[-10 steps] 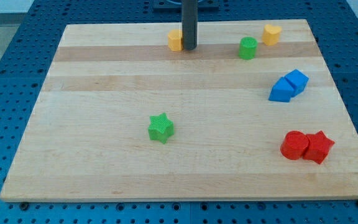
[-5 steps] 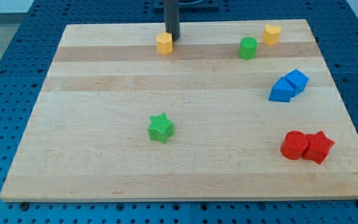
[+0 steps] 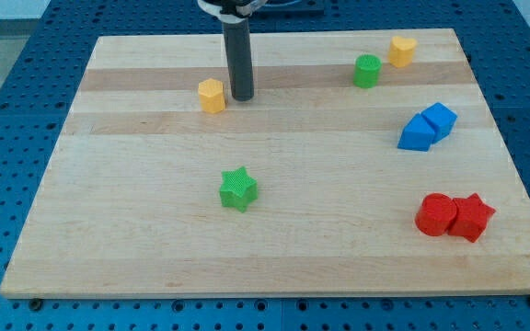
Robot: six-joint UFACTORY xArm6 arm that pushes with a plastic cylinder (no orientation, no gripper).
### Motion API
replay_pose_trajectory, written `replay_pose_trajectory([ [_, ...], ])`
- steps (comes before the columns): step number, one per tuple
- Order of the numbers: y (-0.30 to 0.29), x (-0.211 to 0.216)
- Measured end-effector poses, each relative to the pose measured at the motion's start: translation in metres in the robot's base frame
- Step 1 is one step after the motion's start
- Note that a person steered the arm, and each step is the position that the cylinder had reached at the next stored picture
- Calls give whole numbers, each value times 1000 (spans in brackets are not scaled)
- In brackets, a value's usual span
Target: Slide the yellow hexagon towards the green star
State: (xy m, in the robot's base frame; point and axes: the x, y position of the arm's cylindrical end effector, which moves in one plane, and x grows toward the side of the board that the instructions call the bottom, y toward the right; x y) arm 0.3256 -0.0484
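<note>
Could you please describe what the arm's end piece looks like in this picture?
A straight, smooth, dark grey cylindrical rod, plain and unmarked, down to my tip. At the view's top it joins a pale collar with some black parts, cut off by the frame. No cables are clearly visible.

My tip [image 3: 242, 97] just right of yellow hexagon [image 3: 212, 96]; green star [image 3: 238, 188] well below.

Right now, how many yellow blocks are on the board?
2. The yellow hexagon sits near the view's top, left of centre, just left of my tip. The other yellow block is at the view's top right, beside the green cylinder. None look hidden.
</note>
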Motion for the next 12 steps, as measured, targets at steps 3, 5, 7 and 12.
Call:
replay_pose_trajectory([
  [3,-46,0],
  [5,-61,39],
  [7,-76,82],
  [12,-73,119],
])
